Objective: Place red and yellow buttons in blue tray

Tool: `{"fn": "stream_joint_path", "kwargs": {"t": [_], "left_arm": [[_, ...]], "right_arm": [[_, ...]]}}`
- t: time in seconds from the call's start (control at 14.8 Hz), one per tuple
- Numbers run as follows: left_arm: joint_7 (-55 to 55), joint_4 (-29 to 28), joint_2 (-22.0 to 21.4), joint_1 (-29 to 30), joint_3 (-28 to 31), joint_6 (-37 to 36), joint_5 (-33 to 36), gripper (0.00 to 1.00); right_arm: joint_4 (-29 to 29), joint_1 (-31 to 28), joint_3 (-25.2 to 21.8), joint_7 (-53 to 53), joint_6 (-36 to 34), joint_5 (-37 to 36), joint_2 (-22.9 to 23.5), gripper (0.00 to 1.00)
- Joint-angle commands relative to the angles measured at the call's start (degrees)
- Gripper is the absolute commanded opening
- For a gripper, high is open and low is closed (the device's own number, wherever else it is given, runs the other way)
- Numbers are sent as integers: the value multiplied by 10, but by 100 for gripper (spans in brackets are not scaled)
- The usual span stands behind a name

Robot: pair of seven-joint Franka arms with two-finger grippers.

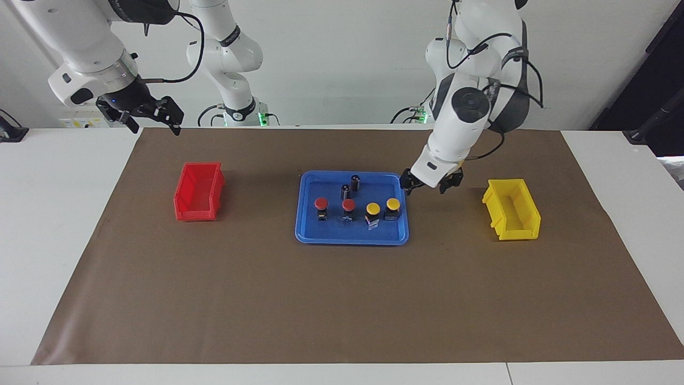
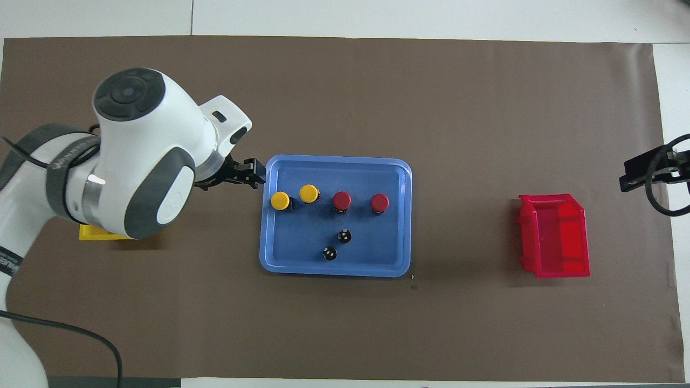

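A: Progress is to be noted. Where are the buttons found?

B: All four are seen standing in the blue tray (image 1: 307,232): two red buttons (image 1: 321,203) and two yellow buttons (image 1: 393,203), lined up in one row across the tray's middle. Two dark capless cylinders (image 1: 355,182) are also seen in the tray, on the robots' side of the row.

A: And the left jaws?

B: The left jaws (image 1: 430,186) are held up in the air, over the tray's edge at the left arm's end, between the tray and the yellow bin (image 1: 512,209). They are spread apart and nothing is carried between them. The nearest yellow button is found just beside and below them, not touched.

A: The right jaws?

B: The right jaws (image 1: 150,118) are kept raised and waiting over the corner of the brown mat (image 1: 342,299) at the right arm's end of the surface, with the red bin (image 1: 198,191) below and well apart. Their fingertips are seen parted; nothing is gripped.

A: What is left, then?

B: No button is seen outside the tray, neither on the mat nor in the visible parts of either bin. The placing is judged complete. Only pulling the left arm clear is thought to remain.
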Motion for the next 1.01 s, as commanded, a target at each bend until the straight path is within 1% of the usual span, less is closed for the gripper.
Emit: {"fn": "stream_joint_path", "kwargs": {"t": [0.0,0.13,0.27,0.4,0.54,0.61,0.74,0.94], "left_arm": [[78,3,-58,52,-2,-50,2,100],[118,7,-84,84,-1,-89,38,100],[130,8,-103,108,0,-102,46,100],[165,26,-106,123,1,-121,46,100],[193,49,-105,154,3,-143,45,100],[208,51,-105,158,6,-146,44,100],[214,55,-105,151,37,-149,41,100],[214,76,-100,148,41,-156,39,100]], "right_arm": [[-13,-2,1,-13,1,1,-10,100],[-12,-2,1,-13,1,1,-10,100],[-13,-2,1,-13,1,2,-10,100],[-13,-2,1,-13,1,1,-10,100],[-13,-2,1,-13,1,1,-10,100],[-13,-2,1,-13,1,2,-10,100],[-13,-2,1,-13,1,2,-10,100],[-12,-2,1,-13,1,2,-10,100]]}}
